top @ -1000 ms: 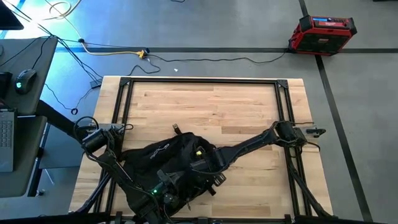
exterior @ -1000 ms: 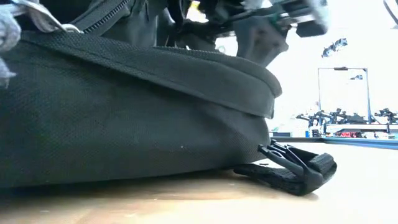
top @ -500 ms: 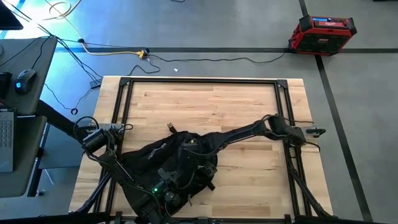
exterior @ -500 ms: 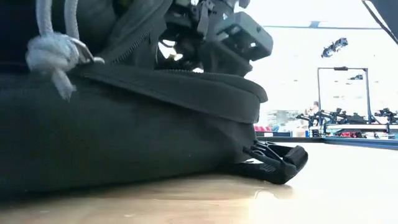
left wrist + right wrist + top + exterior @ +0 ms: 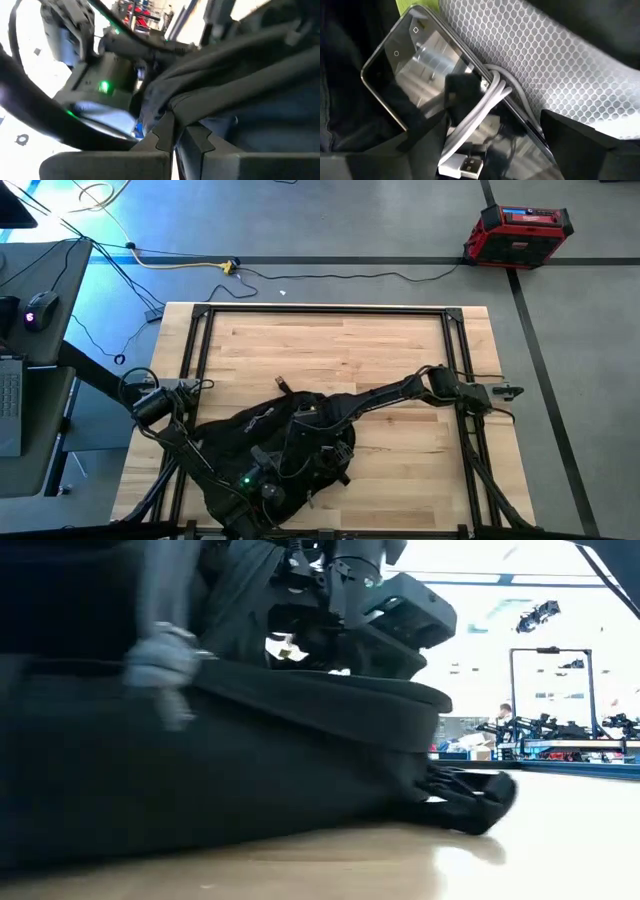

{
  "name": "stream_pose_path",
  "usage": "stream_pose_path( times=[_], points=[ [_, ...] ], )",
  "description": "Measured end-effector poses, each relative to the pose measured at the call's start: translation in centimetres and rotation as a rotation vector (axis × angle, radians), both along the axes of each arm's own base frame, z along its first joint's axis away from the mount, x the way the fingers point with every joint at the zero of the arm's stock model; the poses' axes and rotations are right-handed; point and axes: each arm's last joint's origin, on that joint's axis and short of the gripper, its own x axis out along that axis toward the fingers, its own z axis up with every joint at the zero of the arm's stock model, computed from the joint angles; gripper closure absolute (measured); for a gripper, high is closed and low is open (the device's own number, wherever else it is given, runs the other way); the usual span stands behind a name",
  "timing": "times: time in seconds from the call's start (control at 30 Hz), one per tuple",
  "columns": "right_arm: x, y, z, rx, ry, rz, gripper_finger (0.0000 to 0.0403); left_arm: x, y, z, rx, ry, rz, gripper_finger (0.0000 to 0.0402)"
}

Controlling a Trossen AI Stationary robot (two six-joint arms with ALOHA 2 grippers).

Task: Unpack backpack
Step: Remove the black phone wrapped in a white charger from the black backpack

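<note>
Slumping black backpack (image 5: 262, 442), rounded, small white logo, unzipped top

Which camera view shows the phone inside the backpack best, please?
The right wrist view: the phone fills the picture, a white USB cable across it, between the open right gripper fingers. The high, low and left wrist views show only the backpack, not the phone.

A: Contents observed? B: A black smartphone (image 5: 427, 82), screen up, lying aslant; a grey USB cable (image 5: 480, 122) looped across it, plug end (image 5: 461, 167) nearest the lens. A: Surroundings? B: Translucent honeycomb-mesh pouch (image 5: 555, 70) beside it; right claw (image 5: 492, 150) fingers spread either side.
</note>
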Motion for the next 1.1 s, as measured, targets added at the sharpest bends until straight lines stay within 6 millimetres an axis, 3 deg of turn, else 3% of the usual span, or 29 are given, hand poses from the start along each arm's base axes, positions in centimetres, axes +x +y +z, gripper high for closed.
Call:
stream_pose_path(
  times=[0.27, 0.57, 0.97, 1.1],
  points=[
    [-1.9, 1.7, 0.3, 0.021, 0.176, -0.003, 0.0137, -0.1, 0.2, -0.1, -0.032, 0.007, 0.014, 0.0401],
    [-3.0, 4.2, 0.9, 0.021, 0.231, 0.065, 0.0184, -0.1, 0.6, -0.5, -0.046, 0.044, 0.026, 0.0401],
    [-3.7, 5.8, 1.2, 0.114, 0.282, 0.092, 0.0361, -0.5, 1.2, -1.4, -0.032, 0.067, 0.037, 0.0401],
    [-3.7, 5.9, 1.9, 0.125, 0.316, 0.059, 0.0396, -0.4, 1.3, -1.4, -0.038, 0.064, 0.043, 0.0401]
  ],
)
